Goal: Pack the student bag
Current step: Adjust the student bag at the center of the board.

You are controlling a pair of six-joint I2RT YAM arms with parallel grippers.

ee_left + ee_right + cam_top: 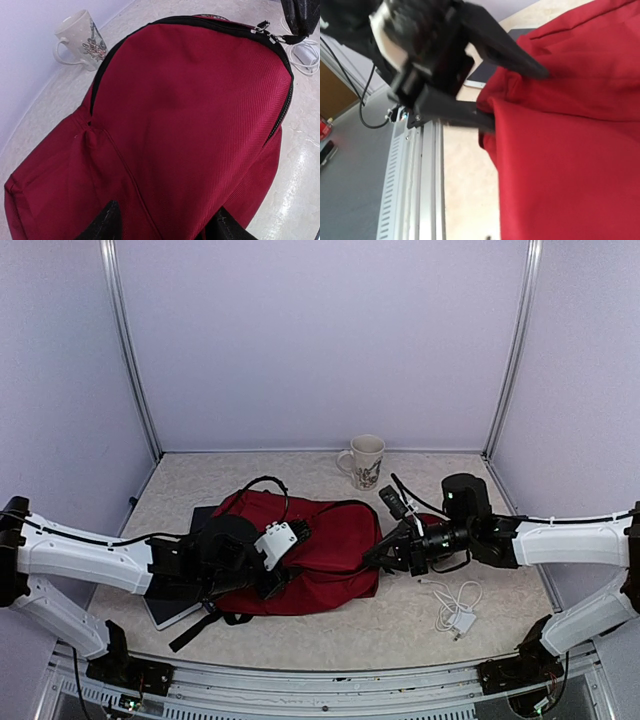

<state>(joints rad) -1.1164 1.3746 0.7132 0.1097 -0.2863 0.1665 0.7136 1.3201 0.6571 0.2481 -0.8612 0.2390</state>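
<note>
The student bag [325, 545] is a dark red backpack in the middle of the table, its zippered top end held up to the right. My left gripper [167, 225] hovers over its lower half, open, with its black fingertips [107, 222] apart on either side of the red cloth. The right wrist view shows that left gripper [517, 97] straddling a bunched fold of cloth. My right gripper [383, 552] is at the bag's top end by the zip pulls [265, 29], shut on the bag there. Red cloth hides its fingers in its own view.
A white patterned mug [365, 460] stands behind the bag. A white charger with its coiled cable [458, 612] lies at the right. A flat tablet [172, 612] sticks out from under the bag's left end. A black cable [265, 483] loops over the bag.
</note>
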